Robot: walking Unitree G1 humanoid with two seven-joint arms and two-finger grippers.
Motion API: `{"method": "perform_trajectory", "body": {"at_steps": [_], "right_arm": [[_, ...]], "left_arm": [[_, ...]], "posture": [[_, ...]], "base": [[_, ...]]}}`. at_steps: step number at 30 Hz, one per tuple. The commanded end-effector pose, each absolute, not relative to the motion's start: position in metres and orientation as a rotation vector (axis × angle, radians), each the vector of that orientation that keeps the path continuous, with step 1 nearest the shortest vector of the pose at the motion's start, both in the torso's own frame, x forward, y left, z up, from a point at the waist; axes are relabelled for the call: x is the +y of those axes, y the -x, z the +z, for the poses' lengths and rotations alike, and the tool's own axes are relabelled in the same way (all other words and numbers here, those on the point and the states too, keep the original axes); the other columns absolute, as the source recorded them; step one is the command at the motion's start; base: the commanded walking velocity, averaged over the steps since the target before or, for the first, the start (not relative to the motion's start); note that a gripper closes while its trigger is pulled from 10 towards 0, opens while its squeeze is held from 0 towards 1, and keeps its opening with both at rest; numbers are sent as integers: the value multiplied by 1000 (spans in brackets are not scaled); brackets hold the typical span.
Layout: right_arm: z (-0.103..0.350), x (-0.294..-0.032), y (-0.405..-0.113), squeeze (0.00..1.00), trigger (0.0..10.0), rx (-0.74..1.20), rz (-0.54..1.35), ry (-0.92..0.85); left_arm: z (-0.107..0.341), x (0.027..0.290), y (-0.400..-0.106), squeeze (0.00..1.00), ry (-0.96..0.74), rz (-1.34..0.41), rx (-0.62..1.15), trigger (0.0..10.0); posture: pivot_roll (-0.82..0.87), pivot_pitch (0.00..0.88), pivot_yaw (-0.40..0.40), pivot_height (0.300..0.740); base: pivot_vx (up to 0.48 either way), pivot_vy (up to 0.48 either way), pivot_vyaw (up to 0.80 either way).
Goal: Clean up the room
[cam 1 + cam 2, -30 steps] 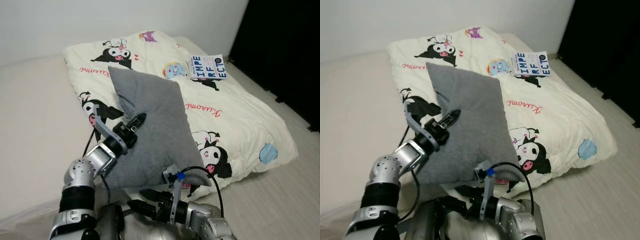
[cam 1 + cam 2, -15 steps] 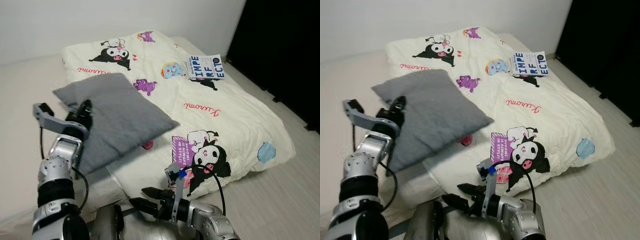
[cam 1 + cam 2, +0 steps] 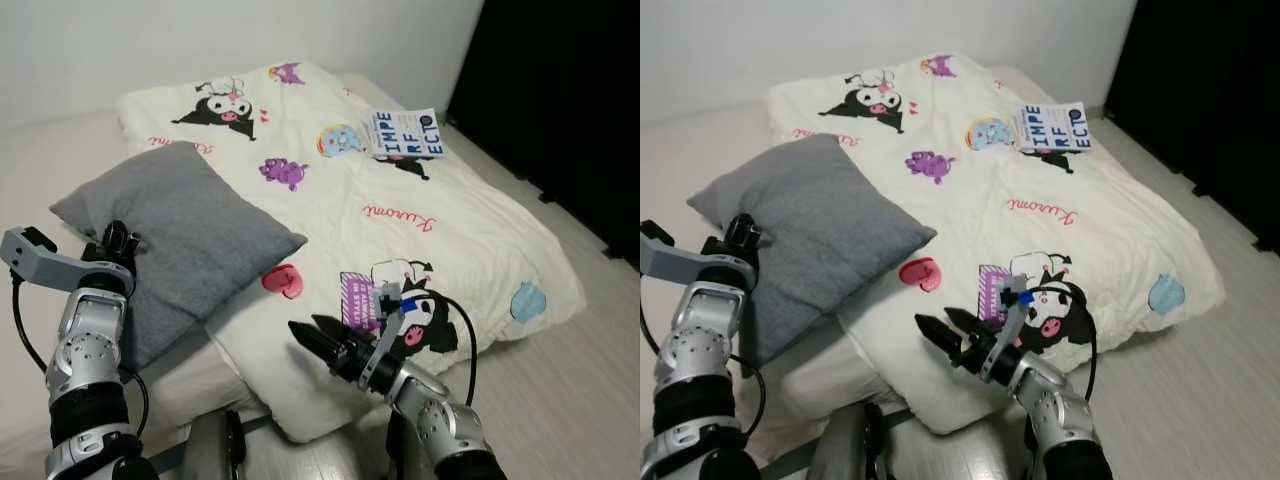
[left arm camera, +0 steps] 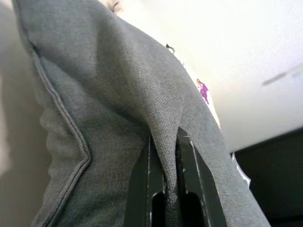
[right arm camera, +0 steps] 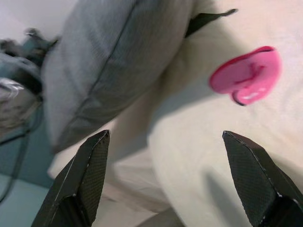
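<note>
The left hand (image 3: 115, 243) pinches a fold of the grey pillow (image 3: 175, 240), its fingers closed on the cloth. The pillow, plain woven grey with a piped seam, is held at a tilt over the bed (image 3: 60, 215), overlapping the cartoon-print quilt (image 3: 420, 230). The right hand (image 3: 318, 335) hovers spread open above the quilt's near edge.
</note>
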State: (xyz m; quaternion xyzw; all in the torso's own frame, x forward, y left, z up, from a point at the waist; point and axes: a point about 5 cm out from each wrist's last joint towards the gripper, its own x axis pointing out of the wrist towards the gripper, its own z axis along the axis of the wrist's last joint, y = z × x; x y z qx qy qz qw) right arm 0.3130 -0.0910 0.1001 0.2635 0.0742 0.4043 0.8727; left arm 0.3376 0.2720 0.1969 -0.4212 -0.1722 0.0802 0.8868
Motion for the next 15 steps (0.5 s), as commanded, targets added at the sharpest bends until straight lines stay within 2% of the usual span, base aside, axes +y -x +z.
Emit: {"method": "perform_trajectory", "body": {"at_steps": [1,9,11,12,15], "right_arm": [[94,-94,-315,0,10000,168,773,-499],[94,-94,-315,0,10000,168,773,-499],[95,-108,-326,0,10000,142,575,-321],[97,-116,-331,0,10000,127,479,-227],[102,-122,-333,0,10000,97,395,-140]], "left_arm": [[204,279,-328,0,788,162,-413,0],[204,279,-328,0,788,162,-413,0],[182,266,-318,0,668,141,-319,0],[171,260,-311,0,661,148,-283,0],[166,252,-304,0,659,148,-261,0]], "posture": [[100,244,21,574],[100,244,21,574],[79,236,15,574],[73,232,14,574],[70,226,12,574]], "base": [[0,0,0],[0,0,0],[0,0,0],[0,0,0],[0,0,0]]}}
